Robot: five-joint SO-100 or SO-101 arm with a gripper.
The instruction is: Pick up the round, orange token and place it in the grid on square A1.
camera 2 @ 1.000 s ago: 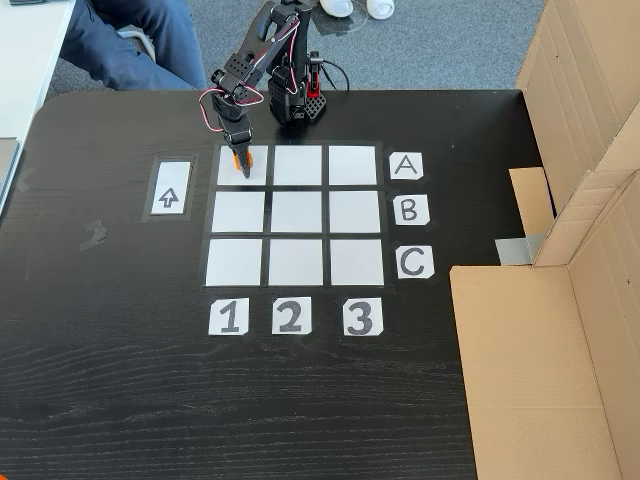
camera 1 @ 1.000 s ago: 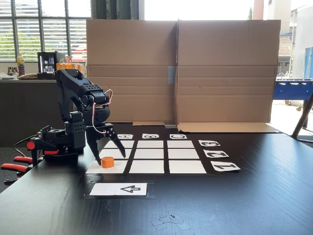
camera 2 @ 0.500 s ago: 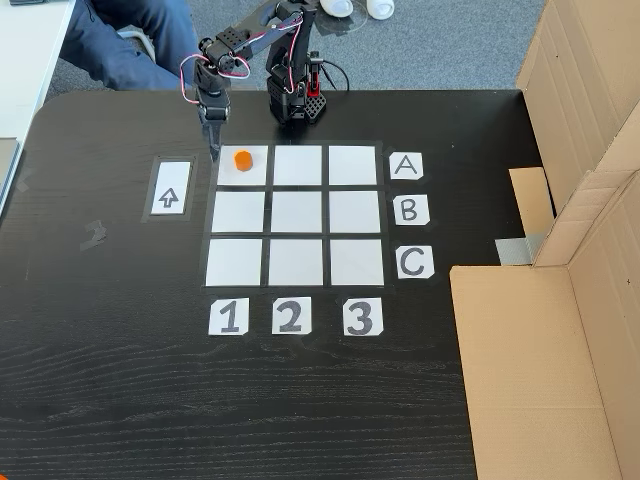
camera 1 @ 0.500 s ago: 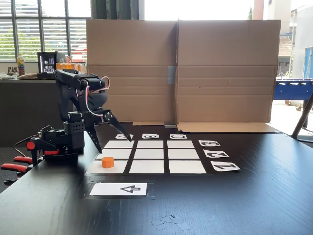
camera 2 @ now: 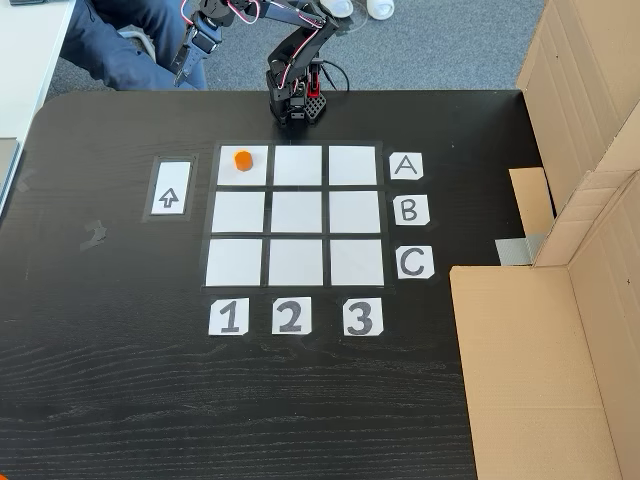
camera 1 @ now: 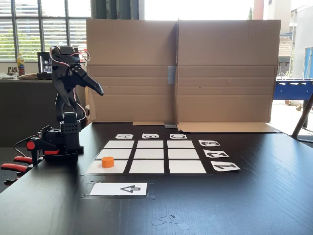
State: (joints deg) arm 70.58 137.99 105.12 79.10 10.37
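Note:
The orange token (camera 1: 108, 162) (camera 2: 242, 159) lies on square A1 (camera 1: 95, 169) (camera 2: 256, 176), the corner cell of the grid (camera 1: 150, 154) (camera 2: 296, 211) nearest the arm's base and in line with the A and 1 labels. Nothing touches the token. My gripper (camera 1: 90, 98) (camera 2: 183, 65) is raised high above the table's edge, well away from the grid. Its fingers look spread and hold nothing.
A white arrow card (camera 1: 119, 189) (camera 2: 169, 188) lies beside the grid. Cardboard walls (camera 1: 181, 68) (camera 2: 575, 200) stand along one table edge. A person's legs (camera 2: 130, 45) are just past the table near the gripper. Paper scraps (camera 1: 168, 221) lie at the front.
The gripper let go of the token on the corner cell, then lifted and swung back away from the grid. The token stays where it was put.

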